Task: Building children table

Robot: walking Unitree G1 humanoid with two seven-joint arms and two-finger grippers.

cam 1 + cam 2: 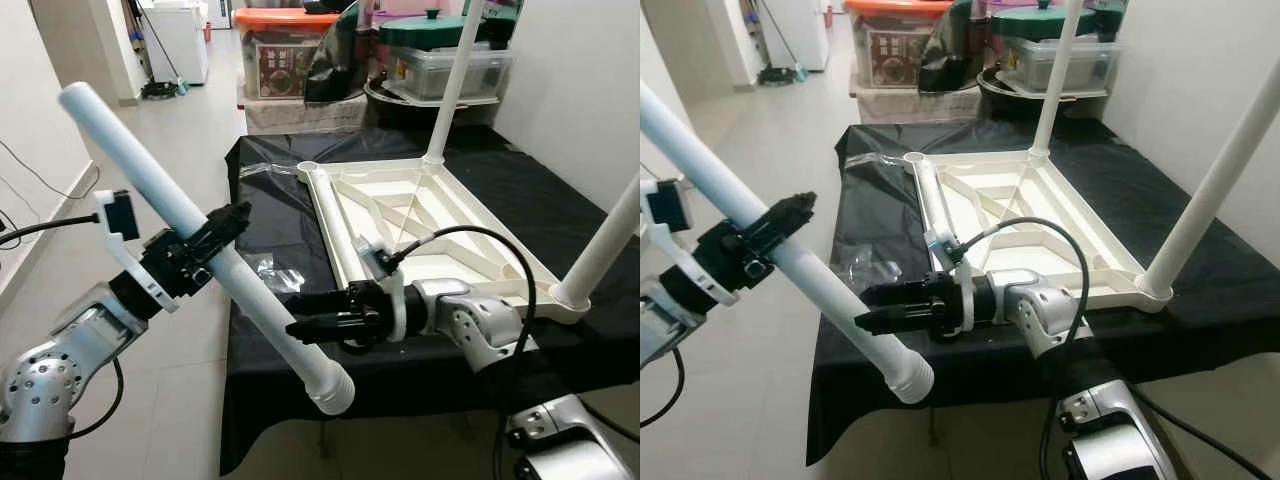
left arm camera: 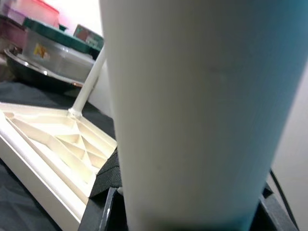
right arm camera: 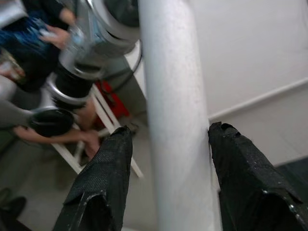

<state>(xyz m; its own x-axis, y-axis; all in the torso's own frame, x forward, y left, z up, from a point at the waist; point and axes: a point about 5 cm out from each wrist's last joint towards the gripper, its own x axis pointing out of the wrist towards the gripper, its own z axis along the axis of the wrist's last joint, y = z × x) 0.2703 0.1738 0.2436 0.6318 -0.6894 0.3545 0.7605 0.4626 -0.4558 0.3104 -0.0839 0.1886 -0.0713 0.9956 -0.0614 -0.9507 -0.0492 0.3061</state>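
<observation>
One black-draped table [image 1: 270,230], upturned white tabletop [image 1: 420,225], seemingly tiled floor [image 1: 180,130].

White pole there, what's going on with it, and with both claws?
Left gripper shut on white pole, held slanted. Right gripper open, fingers either side of it. Upturned tabletop on black cloth, two legs fitted. Nothing blocking.

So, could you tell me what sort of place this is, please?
Probably a home, perhaps a storage corner or hallway: tiled floor, lidded plastic storage boxes stacked at the back, and a white appliance by a doorway.
</observation>
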